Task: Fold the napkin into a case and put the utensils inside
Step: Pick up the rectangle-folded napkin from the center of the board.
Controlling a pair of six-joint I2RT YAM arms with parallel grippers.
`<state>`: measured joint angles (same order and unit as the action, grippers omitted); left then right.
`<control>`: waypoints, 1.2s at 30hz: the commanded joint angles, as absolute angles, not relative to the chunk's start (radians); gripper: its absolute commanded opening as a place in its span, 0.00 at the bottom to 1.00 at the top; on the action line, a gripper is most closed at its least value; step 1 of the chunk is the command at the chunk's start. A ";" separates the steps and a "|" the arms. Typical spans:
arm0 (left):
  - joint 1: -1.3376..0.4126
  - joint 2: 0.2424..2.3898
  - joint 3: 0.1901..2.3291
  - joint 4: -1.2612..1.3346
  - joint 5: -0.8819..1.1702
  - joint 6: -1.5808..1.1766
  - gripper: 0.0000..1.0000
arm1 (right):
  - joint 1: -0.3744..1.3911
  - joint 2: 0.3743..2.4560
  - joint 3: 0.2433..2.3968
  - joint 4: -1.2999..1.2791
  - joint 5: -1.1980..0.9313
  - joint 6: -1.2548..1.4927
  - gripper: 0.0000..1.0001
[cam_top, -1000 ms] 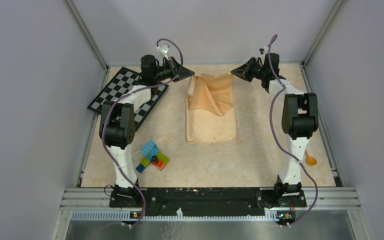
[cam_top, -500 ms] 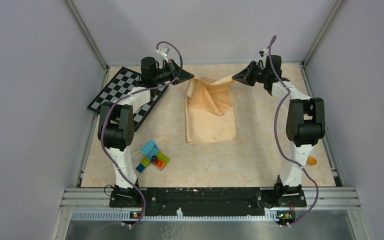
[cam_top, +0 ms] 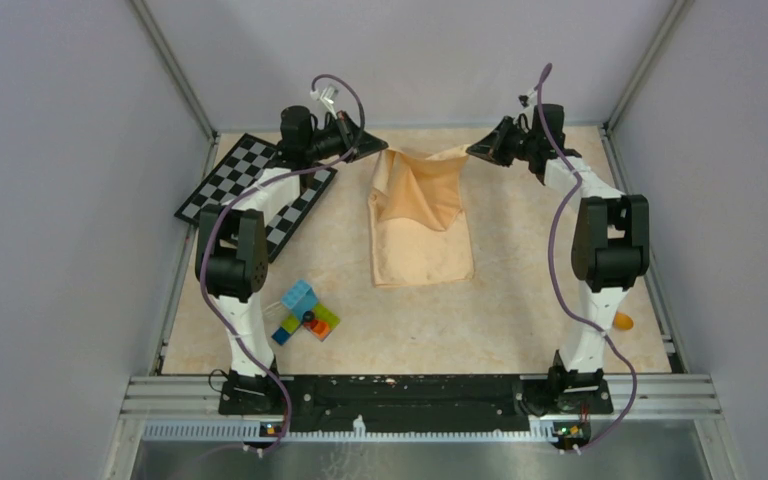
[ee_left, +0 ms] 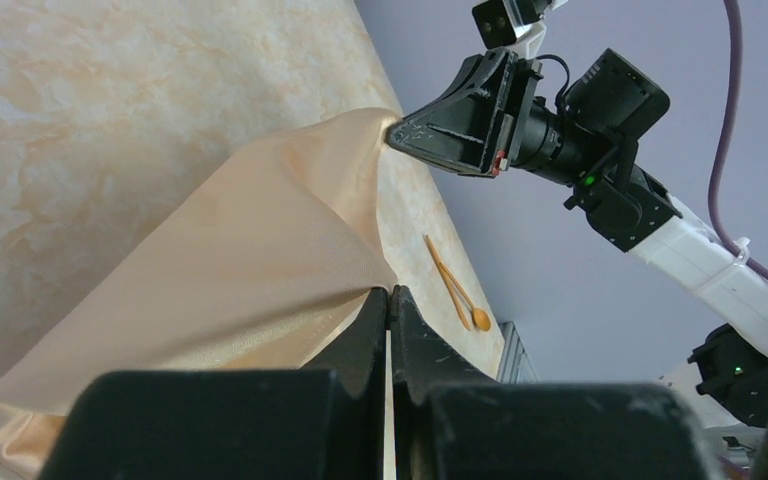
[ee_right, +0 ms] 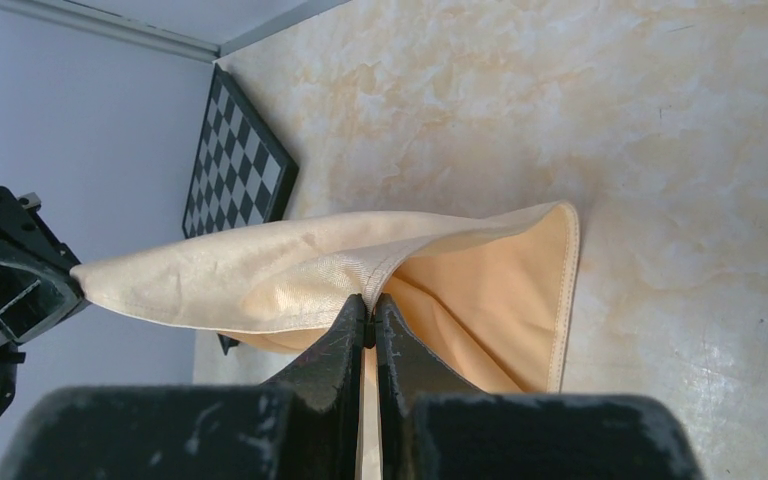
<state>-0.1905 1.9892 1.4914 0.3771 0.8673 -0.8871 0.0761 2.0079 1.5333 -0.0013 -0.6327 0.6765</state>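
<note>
The peach-orange napkin (cam_top: 420, 215) lies lengthwise in the middle of the table, its far part lifted off the surface. My left gripper (cam_top: 380, 146) is shut on the napkin's far left corner, and my right gripper (cam_top: 471, 150) is shut on the far right corner; the cloth hangs stretched between them (ee_left: 260, 260) (ee_right: 380, 260). Both jaw pairs pinch the fabric edge tightly (ee_left: 390, 292) (ee_right: 368, 300). Two slim orange utensils (ee_left: 455, 285), one a spoon, lie on the table by the right edge; the spoon bowl (cam_top: 623, 321) peeks out beside the right arm.
A black-and-white checkerboard (cam_top: 255, 190) lies at the far left under the left arm. A cluster of coloured toy bricks (cam_top: 305, 312) sits at the near left. Enclosure walls and metal rails border the table on three sides.
The right gripper has drawn slightly away from the left one, pulling the lifted napkin edge tauter. The right arm's elbow swung right, covering more of the spoon.
</note>
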 commanded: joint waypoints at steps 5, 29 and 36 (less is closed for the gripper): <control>-0.191 1.992 1.552 0.310 0.834 -0.779 0.00 | 0.068 1.943 1.566 0.030 -0.619 0.665 0.00; -0.208 1.914 1.526 0.210 0.785 -0.678 0.00 | 0.082 1.835 1.421 0.088 -0.651 0.720 0.00; -0.201 1.876 1.423 0.196 0.776 -0.657 0.00 | 0.200 1.661 1.064 0.340 -0.600 0.895 0.00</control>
<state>-0.2039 1.9446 1.4727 0.1574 0.7864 -0.6777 0.1146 1.7649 1.2015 0.1379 -0.6258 0.7815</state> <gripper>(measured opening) 0.005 0.014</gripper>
